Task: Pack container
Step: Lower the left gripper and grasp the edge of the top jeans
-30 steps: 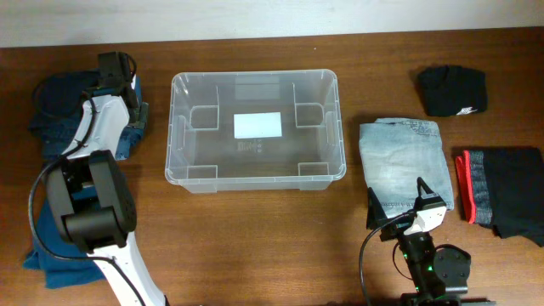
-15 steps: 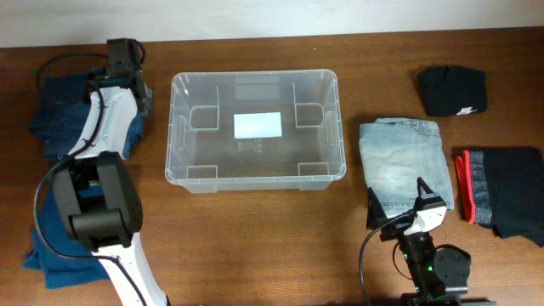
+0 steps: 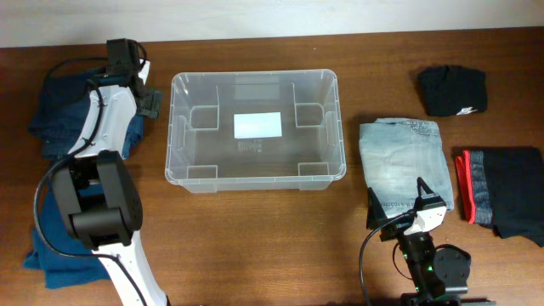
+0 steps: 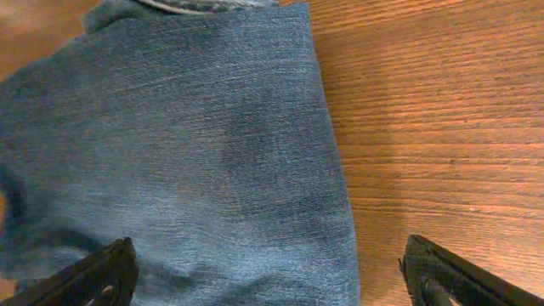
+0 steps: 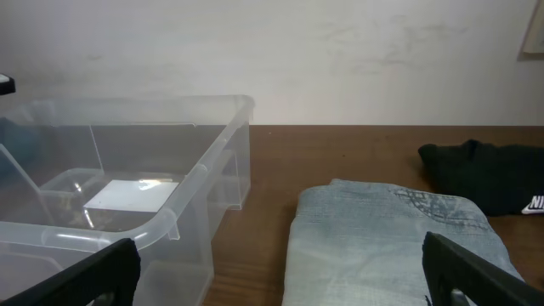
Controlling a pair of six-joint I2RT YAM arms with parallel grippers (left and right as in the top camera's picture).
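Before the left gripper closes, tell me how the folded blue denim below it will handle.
The folded blue denim looks soft, so probably floppy: pinched at one edge, its layers may droop open. Its coarse weave likely grips well.

Dark blue jeans [image 3: 53, 119]: folded, upper left of the frame.
Blue cloth [image 3: 51, 259]: folded, lower left corner.
Light-wash jeans [image 3: 404, 161]: folded, right of centre.
Black garment [image 3: 450, 89]: white logo, upper right.
Black garment with red trim [image 3: 510, 191]: right edge, just beside the light-wash jeans.
Wooden table [image 3: 255, 246]: under everything.
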